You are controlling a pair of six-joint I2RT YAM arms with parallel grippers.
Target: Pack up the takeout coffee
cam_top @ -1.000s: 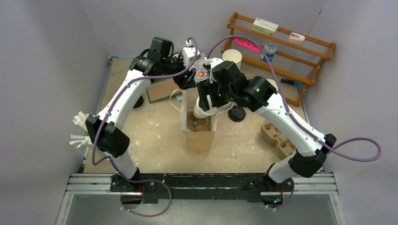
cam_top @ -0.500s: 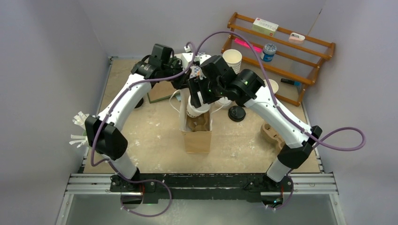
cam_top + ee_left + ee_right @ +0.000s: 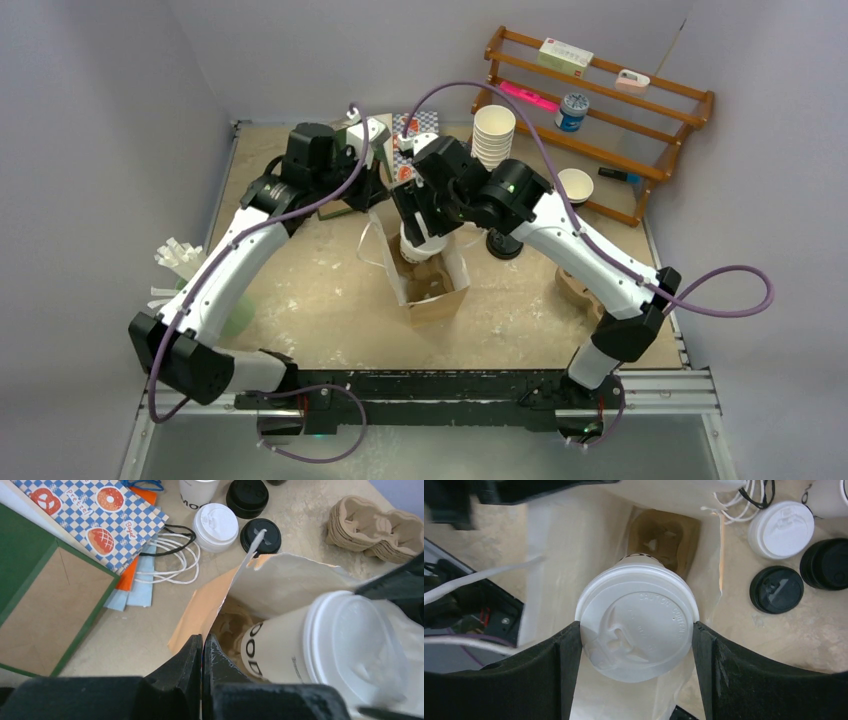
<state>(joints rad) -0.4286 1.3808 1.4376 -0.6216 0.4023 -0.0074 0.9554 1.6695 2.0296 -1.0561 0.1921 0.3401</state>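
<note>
- The left gripper (image 3: 202, 642) was closed completely, and its fingers pinched the near rim of the paper bag (image 3: 295, 580).
- The bag stood open on the table (image 3: 330, 290) and leaned a little to one side.
- The right gripper (image 3: 638, 632) was opened wide, with one finger pressed on each side of the white-lidded cup (image 3: 272, 647).
- This cup hung upright in the mouth of the bag, above a cardboard carrier (image 3: 664, 535) at the bottom.
- A stack of white lids (image 3: 216, 526) stood on the table just beyond the bag.
- A black lid (image 3: 260, 535) lay beside it; I could not tell if a cup was under it.
</note>
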